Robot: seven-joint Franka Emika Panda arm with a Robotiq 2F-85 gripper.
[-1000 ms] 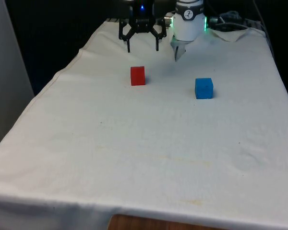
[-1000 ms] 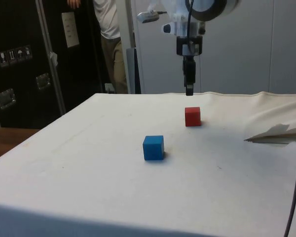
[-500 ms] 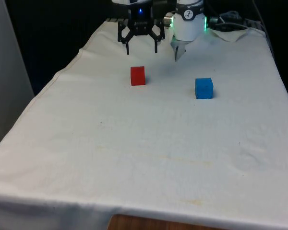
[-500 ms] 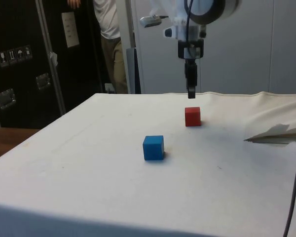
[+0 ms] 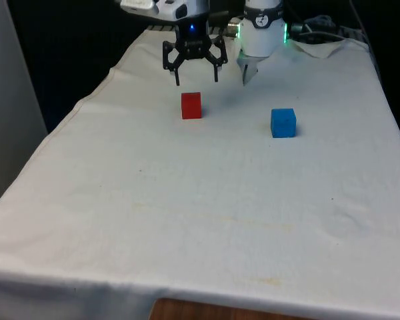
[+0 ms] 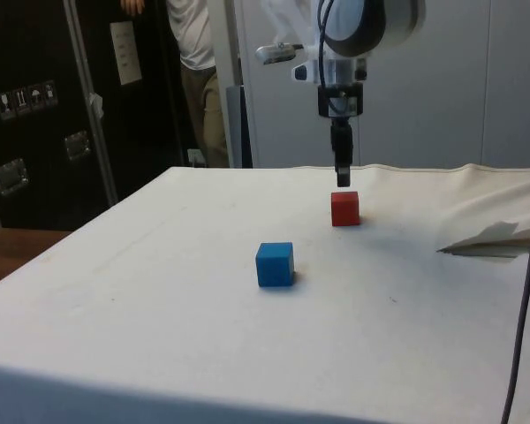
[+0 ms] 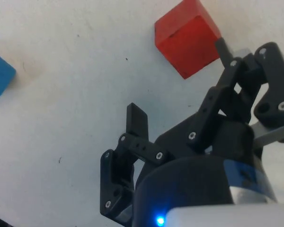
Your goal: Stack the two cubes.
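Fingers [image 5: 179, 71] hang spread wide, just above the red cube [image 5: 191, 105] near the bench's [image 5: 187, 200] far edge, ready to drop around it. Blue cube [image 5: 283, 123] sits well apart, probably as the base.

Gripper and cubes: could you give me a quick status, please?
Gripper open, above the red cube, not touching. Blue cube apart on the cloth. Nothing between them.

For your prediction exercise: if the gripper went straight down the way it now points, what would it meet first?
Probably the red cube. The open gripper hangs just above it in the front and side views, pointing down. Depth is unclear, so it might instead land on the white cloth just behind.
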